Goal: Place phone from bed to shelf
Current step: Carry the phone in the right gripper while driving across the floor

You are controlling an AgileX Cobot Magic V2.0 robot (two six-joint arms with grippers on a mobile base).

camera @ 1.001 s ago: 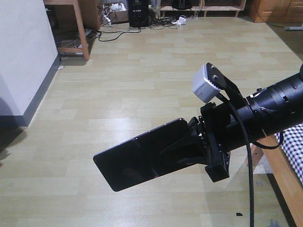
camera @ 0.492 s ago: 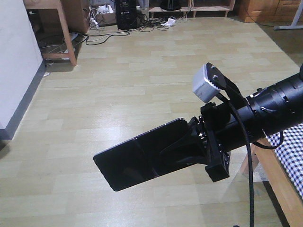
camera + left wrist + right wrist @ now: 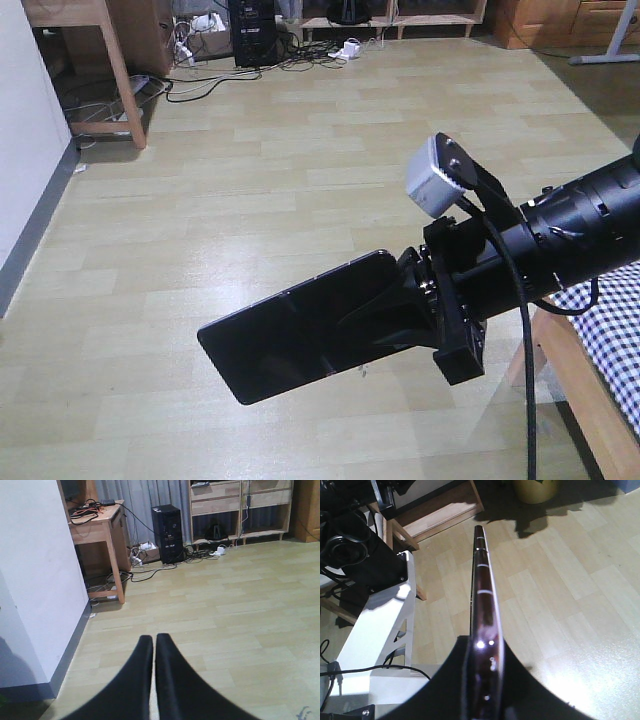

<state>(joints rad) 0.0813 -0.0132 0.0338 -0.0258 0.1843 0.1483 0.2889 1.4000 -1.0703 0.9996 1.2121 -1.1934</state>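
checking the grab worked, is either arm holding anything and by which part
The right end effector grips the phone by one short end, the rest sticking out free. The left end effector is shut on nothing.

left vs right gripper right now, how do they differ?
Load: the right gripper has its jaws clamped on the phone; the left gripper holds nothing.
Gap: the left gripper's jaws nearly touch; the right gripper's jaws are kept apart by the phone's thickness.
Shared: both are black and hang above the pale plank floor.
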